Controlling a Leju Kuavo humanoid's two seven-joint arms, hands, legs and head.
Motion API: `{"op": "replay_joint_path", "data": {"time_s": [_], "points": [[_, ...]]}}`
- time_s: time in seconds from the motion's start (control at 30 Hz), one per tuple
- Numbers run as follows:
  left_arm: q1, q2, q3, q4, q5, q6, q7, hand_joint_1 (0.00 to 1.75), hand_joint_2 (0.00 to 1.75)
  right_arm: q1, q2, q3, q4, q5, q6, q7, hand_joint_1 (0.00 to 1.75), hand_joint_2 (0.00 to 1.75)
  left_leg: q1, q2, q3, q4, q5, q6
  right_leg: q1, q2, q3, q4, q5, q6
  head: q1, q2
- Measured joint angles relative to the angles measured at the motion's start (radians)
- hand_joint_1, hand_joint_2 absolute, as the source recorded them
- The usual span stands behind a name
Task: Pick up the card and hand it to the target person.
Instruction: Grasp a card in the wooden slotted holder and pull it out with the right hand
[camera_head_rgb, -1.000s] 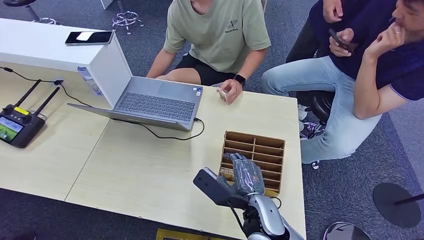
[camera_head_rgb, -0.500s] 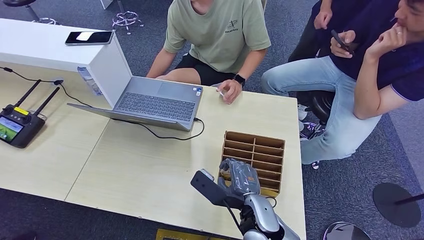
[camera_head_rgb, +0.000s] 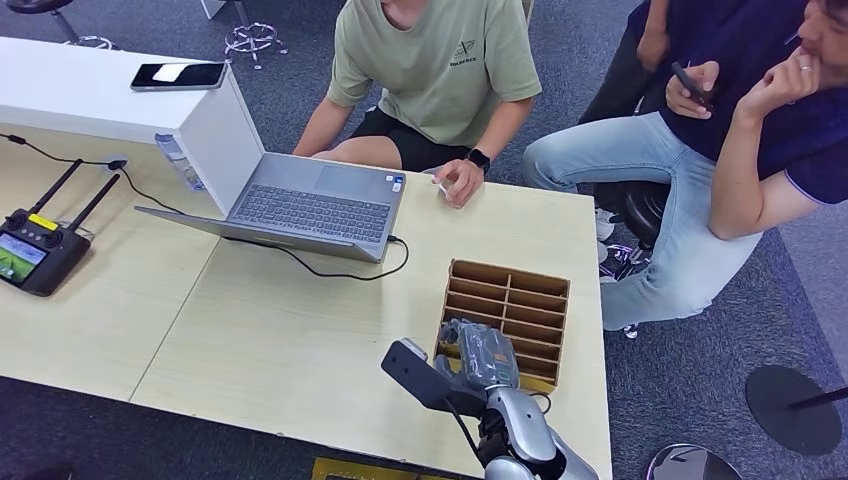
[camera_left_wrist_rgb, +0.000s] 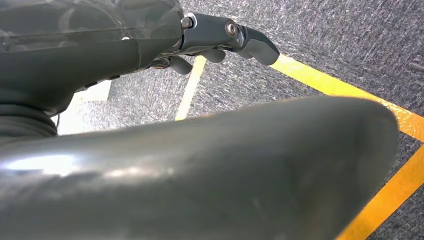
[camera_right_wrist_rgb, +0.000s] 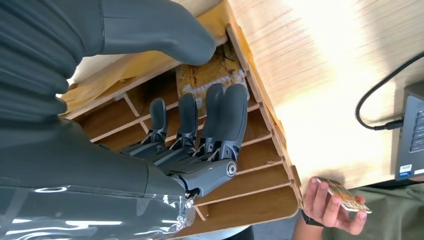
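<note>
Card (camera_right_wrist_rgb: 210, 75): thin, light, likely stiff and slick, lying flat in tray (camera_head_rgb: 540, 292) slot; pinch by an edge; right robot hand (camera_right_wrist_rgb: 200, 130) above it, fingers apart, holding nothing; left robot hand (camera_left_wrist_rgb: 220, 37) state unclear.

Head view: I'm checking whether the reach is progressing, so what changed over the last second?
The right hand moved down over the near left corner of the wooden slotted rack. Its fingers hang over a card there, taking hold of nothing. A seated person's phone hand shifted slightly. Rack, laptop and controller stayed put.
</note>
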Motion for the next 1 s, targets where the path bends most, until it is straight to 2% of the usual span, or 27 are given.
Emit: {"op": "replay_joint_path", "data": {"time_s": [0.43,1.0], "points": [[0.000,0.000,0.000,0.000,0.002,0.000,0.002,0.00,0.00,-0.005,-0.004,0.011,0.008,-0.005,-0.021,0.013,0.94,1.75,0.000,0.000,0.000,0.000,0.000,0.000,0.000,0.000,0.000,0.000,0.000,0.000,0.000,0.000],[0.001,0.000,0.000,0.000,0.006,0.000,-0.002,0.00,0.00,-0.021,-0.047,-0.004,-0.114,0.013,-0.027,0.035,0.95,1.75,0.000,0.000,0.000,0.000,0.000,0.000,0.000,0.000,0.000,0.000,0.000,0.000,0.000,0.000]]}}
